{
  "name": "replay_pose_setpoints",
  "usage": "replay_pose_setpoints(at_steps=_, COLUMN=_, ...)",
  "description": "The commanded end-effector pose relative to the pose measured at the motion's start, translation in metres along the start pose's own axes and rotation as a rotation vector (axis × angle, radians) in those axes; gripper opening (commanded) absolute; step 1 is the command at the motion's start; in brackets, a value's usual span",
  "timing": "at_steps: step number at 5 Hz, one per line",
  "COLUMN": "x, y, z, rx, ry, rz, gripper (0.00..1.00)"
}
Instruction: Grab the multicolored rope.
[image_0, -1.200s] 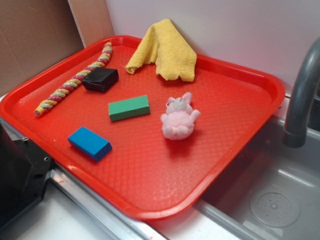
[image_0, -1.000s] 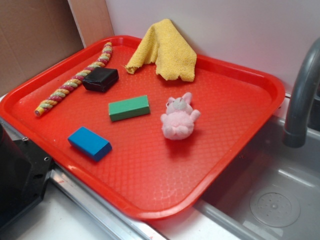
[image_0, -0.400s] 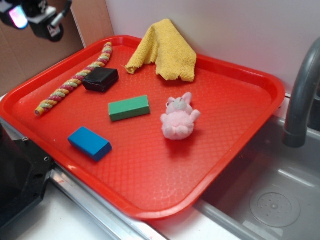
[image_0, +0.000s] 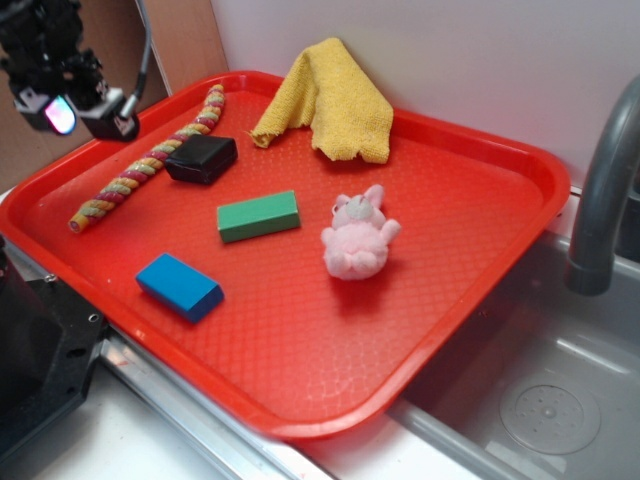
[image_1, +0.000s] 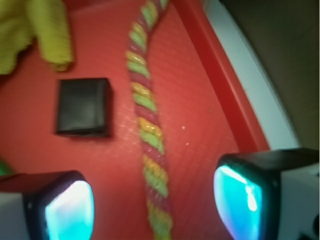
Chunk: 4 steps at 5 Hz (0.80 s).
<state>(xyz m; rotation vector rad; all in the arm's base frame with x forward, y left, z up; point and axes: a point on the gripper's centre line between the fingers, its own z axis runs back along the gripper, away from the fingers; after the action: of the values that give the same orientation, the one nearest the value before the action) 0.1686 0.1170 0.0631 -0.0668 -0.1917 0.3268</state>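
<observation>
The multicolored rope (image_0: 150, 160) is a twisted pink, yellow and green cord lying diagonally along the red tray's (image_0: 300, 360) far left side. In the wrist view the multicolored rope (image_1: 147, 130) runs top to bottom between my two fingers. My gripper (image_0: 85, 112) hangs open in the air above the tray's left rim, a little left of the rope's middle. In the wrist view the gripper (image_1: 155, 205) has nothing between its glowing pads, and the rope lies well below them.
A black block (image_0: 202, 157) lies close to the rope's right side, black block (image_1: 82, 106). A green block (image_0: 259, 215), a blue block (image_0: 180, 286), a pink plush toy (image_0: 358, 238) and a yellow cloth (image_0: 330, 100) share the tray. A sink with faucet (image_0: 600, 190) lies right.
My gripper came into view at the upper left and has descended and shifted slightly right toward the rope. Nothing on the tray has moved.
</observation>
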Motion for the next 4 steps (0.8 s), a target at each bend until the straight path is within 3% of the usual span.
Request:
replay_pose_setpoints(at_steps=1, x=0.014, y=-0.019, z=-0.031, rx=0.035, ry=0.055, rz=-0.068, gripper=1.00)
replay_pose_setpoints(at_steps=3, x=0.001, y=-0.024, z=-0.058, rx=0.113, ry=0.139, rz=-0.091, gripper=0.96)
replay_pose_setpoints(at_steps=4, x=0.004, y=-0.025, z=-0.055, rx=0.111, ry=0.156, rz=-0.084, gripper=0.00)
